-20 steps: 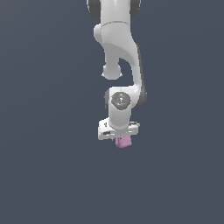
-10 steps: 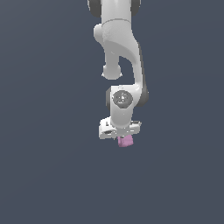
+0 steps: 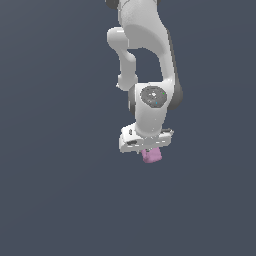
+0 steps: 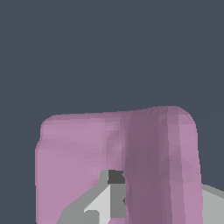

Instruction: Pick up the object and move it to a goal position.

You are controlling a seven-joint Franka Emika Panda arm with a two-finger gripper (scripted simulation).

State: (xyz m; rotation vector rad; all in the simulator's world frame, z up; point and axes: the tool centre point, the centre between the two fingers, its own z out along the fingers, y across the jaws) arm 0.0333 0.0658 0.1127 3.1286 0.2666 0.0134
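Observation:
The object [image 3: 151, 155] is a small matte pink-lilac blocky piece. It hangs just under the white hand of the arm, near the middle of the exterior view. My gripper [image 3: 148, 151] is shut on it; the fingers are mostly hidden behind the hand and the piece. In the wrist view the object [image 4: 144, 148] fills the lower half of the picture, with a grey fingertip [image 4: 105, 199] pressed against it. The object sits well above the dark ground, held in the air.
A plain dark blue-grey ground [image 3: 60, 190] fills both views. The white arm [image 3: 145, 45] reaches down from the top of the exterior view. No goal marker shows.
The arm's lower joints have shifted slightly. The gripper and the pink piece have moved right and a little up in the exterior view, still held.

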